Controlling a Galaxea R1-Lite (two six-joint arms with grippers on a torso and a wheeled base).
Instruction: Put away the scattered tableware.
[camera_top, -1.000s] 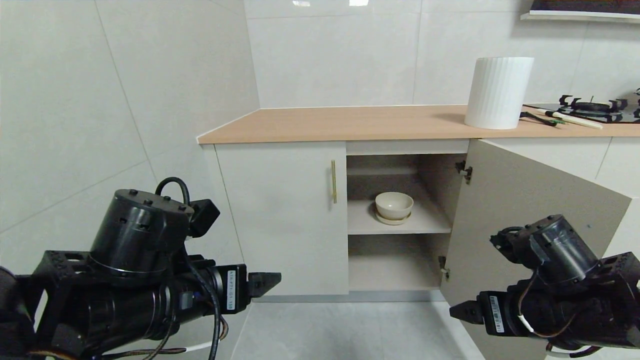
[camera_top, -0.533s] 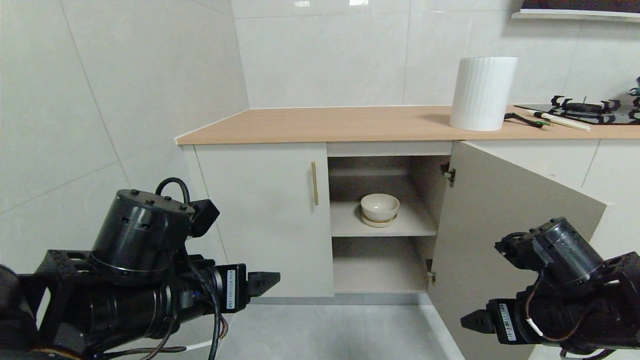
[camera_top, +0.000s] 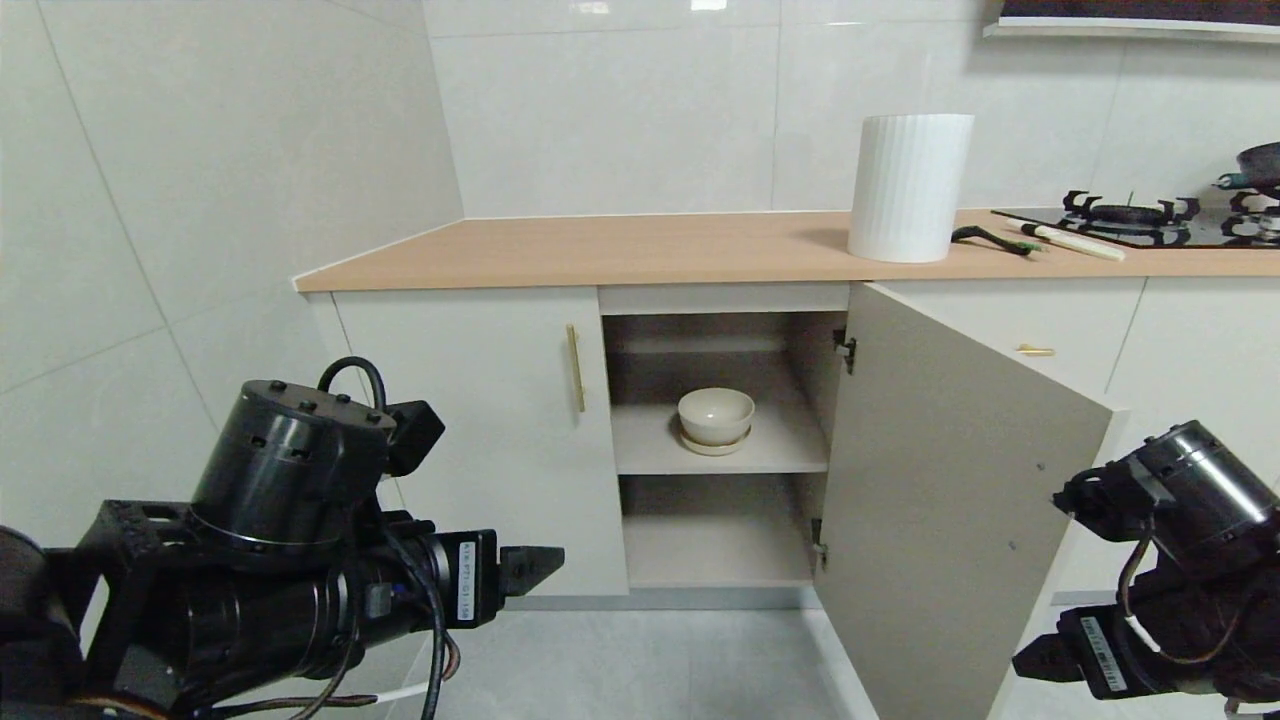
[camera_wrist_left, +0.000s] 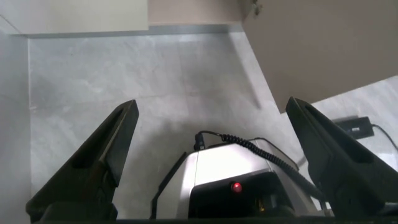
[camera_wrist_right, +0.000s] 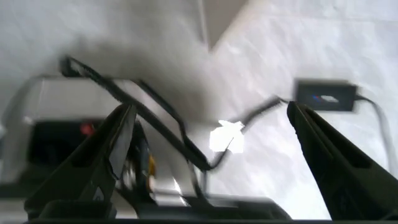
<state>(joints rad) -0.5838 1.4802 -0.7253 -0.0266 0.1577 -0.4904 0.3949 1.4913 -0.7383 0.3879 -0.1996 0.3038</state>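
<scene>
A cream bowl (camera_top: 716, 412) rests on a small plate (camera_top: 714, 446) on the upper shelf of the open cabinet (camera_top: 720, 455). The cabinet door (camera_top: 950, 480) is swung out to the right. My left gripper (camera_top: 535, 570) hangs low at the left, well short of the cabinet and over the floor. In the left wrist view its fingers (camera_wrist_left: 99, 162) are spread wide around nothing, so the gripper (camera_wrist_left: 212, 102) is open. My right gripper (camera_top: 1035, 665) sits low at the right, beside the door's outer edge. The right wrist view also shows it (camera_wrist_right: 210, 107) open and holding nothing.
On the wooden counter (camera_top: 600, 250) stands a white ribbed canister (camera_top: 909, 187). Beside it lie a black utensil (camera_top: 990, 238) and a pale stick-like one (camera_top: 1075, 242), near a gas hob (camera_top: 1140, 215). The left cabinet door (camera_top: 480, 440) is closed. Grey floor (camera_top: 680, 660) lies ahead.
The whole head picture has slid left, so the camera has moved. My right arm has sunk lower and farther right in the picture. The left arm has kept its place in the picture.
</scene>
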